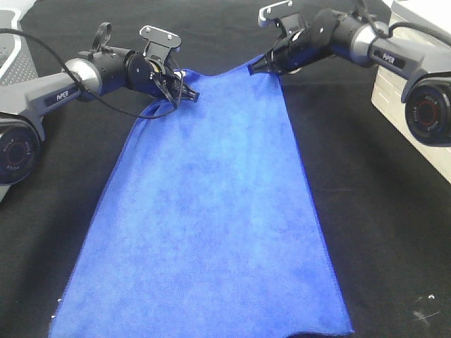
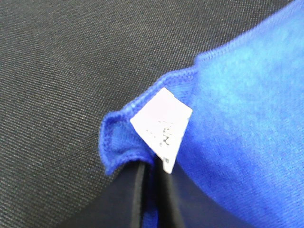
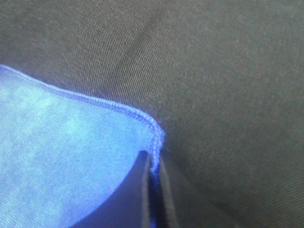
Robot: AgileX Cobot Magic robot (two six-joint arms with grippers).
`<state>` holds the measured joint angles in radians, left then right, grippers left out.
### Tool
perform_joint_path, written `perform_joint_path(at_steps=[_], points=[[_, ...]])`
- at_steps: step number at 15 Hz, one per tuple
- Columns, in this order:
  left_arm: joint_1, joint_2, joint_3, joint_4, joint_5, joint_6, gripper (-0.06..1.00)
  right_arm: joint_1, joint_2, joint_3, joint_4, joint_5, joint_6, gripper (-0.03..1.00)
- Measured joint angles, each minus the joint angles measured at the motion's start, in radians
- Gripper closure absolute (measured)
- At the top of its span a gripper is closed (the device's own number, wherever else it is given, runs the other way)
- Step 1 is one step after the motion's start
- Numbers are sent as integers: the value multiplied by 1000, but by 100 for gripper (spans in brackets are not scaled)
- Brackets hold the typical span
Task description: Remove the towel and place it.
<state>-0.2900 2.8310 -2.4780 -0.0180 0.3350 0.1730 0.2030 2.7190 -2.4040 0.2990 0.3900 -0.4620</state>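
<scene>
— While the towel (image 1: 211, 211) is spread over the black-covered worktop (image 1: 380, 197), where is it gripped?
— Its two far corners are gripped. One corner is clamped by the left tool (image 1: 184, 94), and the other is clamped by the right tool (image 1: 259, 68). Between the two tools the far edge is seen sagging slightly.

— How is the left tool's grip shown?
— In the left wrist view, a folded blue corner (image 2: 118, 142) is pinched between two dark fingers (image 2: 135, 199) that are pressed nearly together. A small white tag (image 2: 164, 126) is seen just above the fingertips, lying against the blue cloth.

— And the right tool?
— In the right wrist view, the stitched hem (image 3: 154, 142) is caught between the fingers (image 3: 164, 199), which are closed tight on it. Beyond the fingertips only black covering (image 3: 228, 95) is seen.

— Where is the rest of the towel placed relative to the tools?
— From both tools it is stretched away toward the near edge of the worktop, widening as it goes. The near end is laid flat on the black cloth.
</scene>
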Motion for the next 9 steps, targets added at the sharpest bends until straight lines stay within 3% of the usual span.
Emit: perform_joint_path(at_steps=[2,3,4,5,6,9], points=[[0,0,0,18,-1,0,80,-2,9,0,0,0,0,85],[5,0,0,27,-1,0,74,-6,9,0,2,0,0,72],[12,0,0,30,-7,-15,65,-17,9,0,6,0,7,48],[21,0,0,33,-21,-37,55,-29,9,0,6,1,8,34],[31,0,0,37,-30,-60,43,-40,9,0,6,1,8,28],[45,0,0,63,-40,-75,36,-58,9,0,7,2,9,24]])
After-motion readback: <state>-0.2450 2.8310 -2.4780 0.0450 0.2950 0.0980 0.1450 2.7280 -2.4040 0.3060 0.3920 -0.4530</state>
